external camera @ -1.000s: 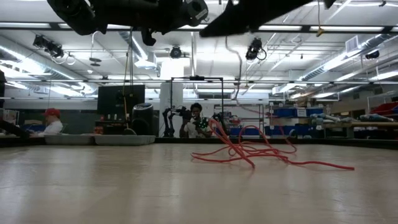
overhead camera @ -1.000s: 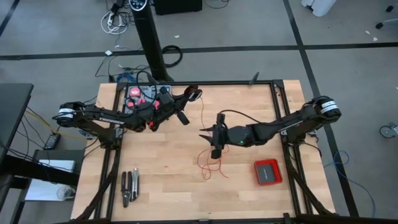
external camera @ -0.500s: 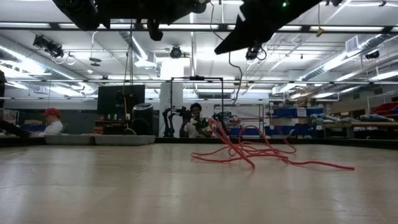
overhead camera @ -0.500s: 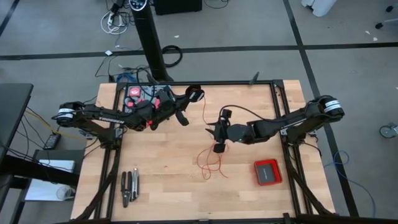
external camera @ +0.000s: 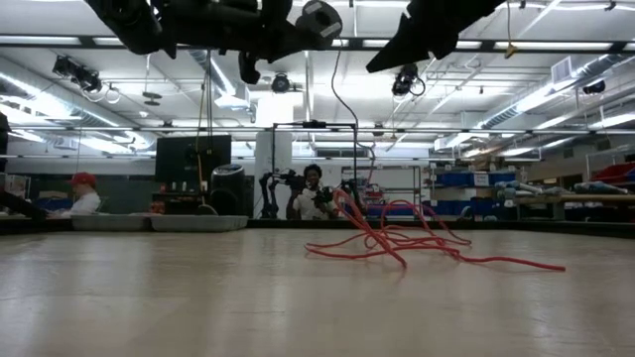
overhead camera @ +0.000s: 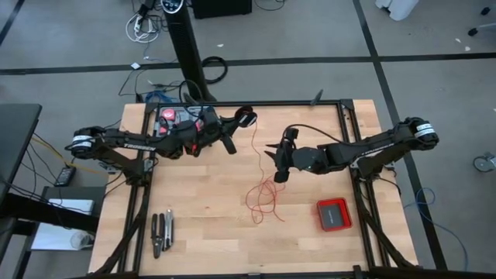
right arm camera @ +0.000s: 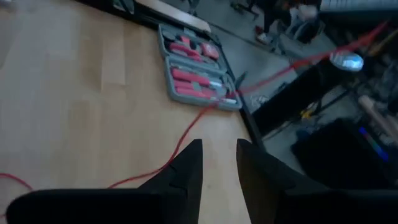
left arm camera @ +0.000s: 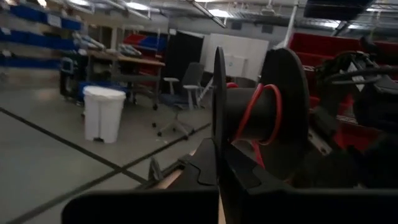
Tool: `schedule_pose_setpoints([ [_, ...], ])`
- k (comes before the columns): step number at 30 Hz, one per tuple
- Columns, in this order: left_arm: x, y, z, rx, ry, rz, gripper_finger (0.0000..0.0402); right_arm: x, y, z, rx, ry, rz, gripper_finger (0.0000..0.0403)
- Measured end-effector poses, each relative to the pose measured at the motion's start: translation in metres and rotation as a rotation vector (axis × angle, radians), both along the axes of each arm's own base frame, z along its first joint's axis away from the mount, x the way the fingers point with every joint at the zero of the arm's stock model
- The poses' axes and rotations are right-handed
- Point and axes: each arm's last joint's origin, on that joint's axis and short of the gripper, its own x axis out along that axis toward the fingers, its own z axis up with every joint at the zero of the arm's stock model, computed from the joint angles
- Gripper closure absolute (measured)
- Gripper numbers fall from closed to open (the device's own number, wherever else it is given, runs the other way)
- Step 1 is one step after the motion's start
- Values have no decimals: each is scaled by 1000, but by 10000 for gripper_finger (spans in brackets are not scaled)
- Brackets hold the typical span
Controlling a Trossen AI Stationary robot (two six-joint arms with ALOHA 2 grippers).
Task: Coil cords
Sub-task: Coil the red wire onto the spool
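Right tool (overhead camera: 273,163) hovers open above red wire (overhead camera: 262,203) loops.

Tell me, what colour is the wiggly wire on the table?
Red. The thin, loose wire shows best in the high view.

Red wire (overhead camera: 260,198), black spool (left arm camera: 261,121), pale wooden table (overhead camera: 201,225), red box (overhead camera: 334,215)

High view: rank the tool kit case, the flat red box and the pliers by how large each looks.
1. Tool kit case, though the left arm covers part of it, so its lead is unsure.
2. Flat red box.
3. Pliers; longer than the box but much narrower.
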Motion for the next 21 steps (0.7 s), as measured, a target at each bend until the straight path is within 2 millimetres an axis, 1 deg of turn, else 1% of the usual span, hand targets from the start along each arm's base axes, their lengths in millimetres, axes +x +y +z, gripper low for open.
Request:
schedule_pose_setpoints([
  [3,1,3,-1,-21,27,-16,401,3,3,4,-74,-2,56,308],
  [5,4,5,0,-26,65,-28,401,3,5,4,-147,30,88,307],
  [7,6,5,3,-29,93,-40,401,5,5,6,-200,32,81,307],
  [9,7,5,4,0,117,-57,401,3,3,10,-220,12,37,310],
  [11,7,4,3,35,143,-61,401,-2,1,19,-185,-37,32,314],
  [15,8,3,2,132,200,-109,401,-14,-2,36,-63,-143,117,324],
  [19,9,1,0,231,247,-174,401,-24,-11,45,19,-192,116,329],
  [21,9,0,0,277,260,-200,401,-25,-16,45,51,-197,115,329],
])
